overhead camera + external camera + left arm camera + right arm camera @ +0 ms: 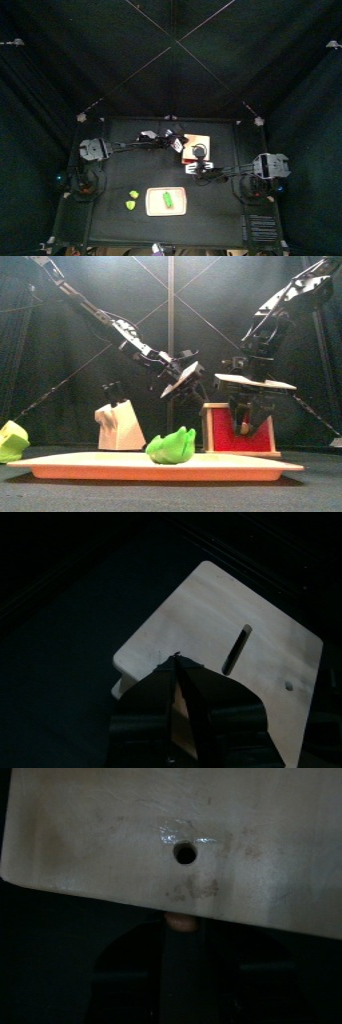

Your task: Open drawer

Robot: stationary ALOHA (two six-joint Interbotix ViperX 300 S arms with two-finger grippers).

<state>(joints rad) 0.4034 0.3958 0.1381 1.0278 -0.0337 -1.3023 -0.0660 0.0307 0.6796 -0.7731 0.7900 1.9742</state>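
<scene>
**Hands at a boxy wooden drawer**

Left hand [174,664]: black jaws pressed together, tip at the edge of the drawer [227,612], on its smooth pale top with a narrow slot. Drawer boxy, tan-orange wood, mid-desk toward the back. Right hand [249,416]: jaws apart, hanging before the drawer's front. Nearer the front, flat pale tray [80,466] holding a green piece [170,446].

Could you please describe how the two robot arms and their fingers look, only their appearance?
Both arms are black and slim, built of jointed segments with thin dark cables along them. The left arm has pale patches near its wrist, and its gripper ends in two black fingers tapering to a point. The right arm carries a bulkier black gripper with broad dark fingers.
</scene>
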